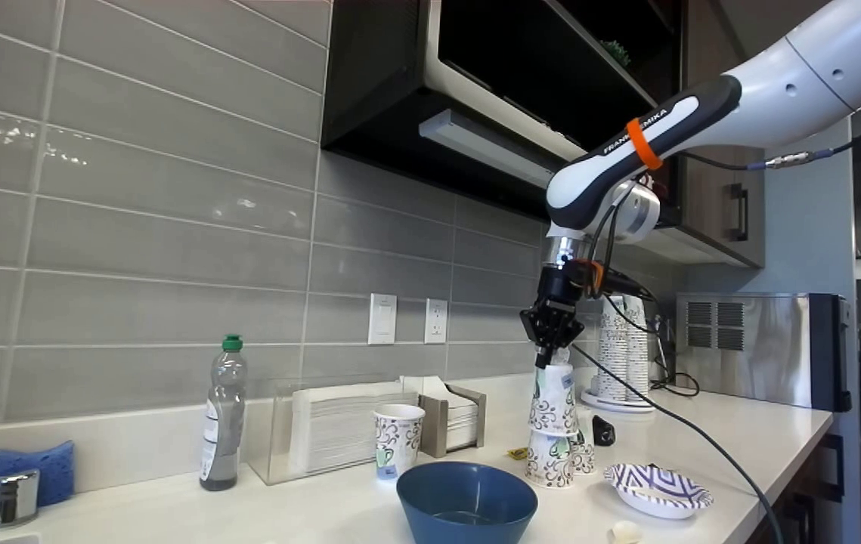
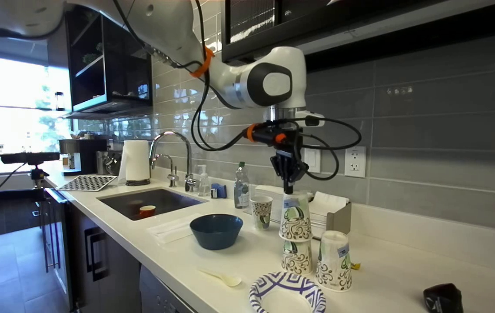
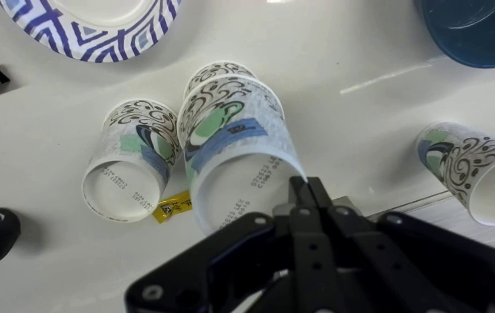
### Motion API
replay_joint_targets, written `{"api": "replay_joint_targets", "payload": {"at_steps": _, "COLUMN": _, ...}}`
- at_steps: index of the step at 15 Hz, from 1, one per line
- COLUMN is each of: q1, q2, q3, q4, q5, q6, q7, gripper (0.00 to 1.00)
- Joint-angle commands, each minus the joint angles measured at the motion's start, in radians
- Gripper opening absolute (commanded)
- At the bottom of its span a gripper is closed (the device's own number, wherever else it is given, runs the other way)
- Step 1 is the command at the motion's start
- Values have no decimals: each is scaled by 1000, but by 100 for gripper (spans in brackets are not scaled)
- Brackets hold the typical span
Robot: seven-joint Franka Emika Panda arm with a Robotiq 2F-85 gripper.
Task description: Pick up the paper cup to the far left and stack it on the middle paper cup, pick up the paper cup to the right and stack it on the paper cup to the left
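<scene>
My gripper (image 3: 310, 189) is shut on the base edge of an upside-down paper cup (image 3: 236, 130). It also shows above this cup in both exterior views (image 1: 545, 355) (image 2: 289, 188). The held cup (image 2: 296, 219) sits over a second upside-down cup (image 2: 297, 257), covering its upper part; I cannot tell whether its weight rests there. Only the rim side of the lower cup (image 3: 214, 69) shows in the wrist view. A third upside-down cup (image 2: 334, 261) stands close beside the stack. Another cup (image 1: 397, 442) stands upright, open side up, near the napkins.
A blue bowl (image 1: 468, 502) and a patterned paper plate (image 2: 288, 291) stand near the stack. A napkin holder (image 1: 460, 415) and a soap bottle (image 1: 222, 423) are by the wall. A yellow packet (image 3: 172, 206), a spoon (image 2: 221, 276) and a black object (image 2: 443, 298) lie on the counter.
</scene>
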Motion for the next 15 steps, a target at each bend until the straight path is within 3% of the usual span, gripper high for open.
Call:
{"api": "replay_joint_targets", "payload": {"at_steps": 1, "q1": -15, "q2": 14, "q3": 2, "q4": -2, "q5": 53, "q6": -2, "q7": -40, "gripper": 0}}
{"api": "replay_joint_targets", "payload": {"at_steps": 13, "q1": -11, "q2": 84, "q3": 28, "q4": -15, "q5": 130, "q6": 10, "q7": -70, "gripper": 0}}
{"api": "replay_joint_targets", "payload": {"at_steps": 14, "q1": -7, "q2": 86, "q3": 29, "q4": -16, "q5": 121, "q6": 14, "q7": -63, "gripper": 10}}
{"api": "replay_joint_targets", "payload": {"at_steps": 15, "q1": -6, "q2": 88, "q3": 32, "q4": -13, "q5": 117, "q6": 12, "q7": -65, "gripper": 28}}
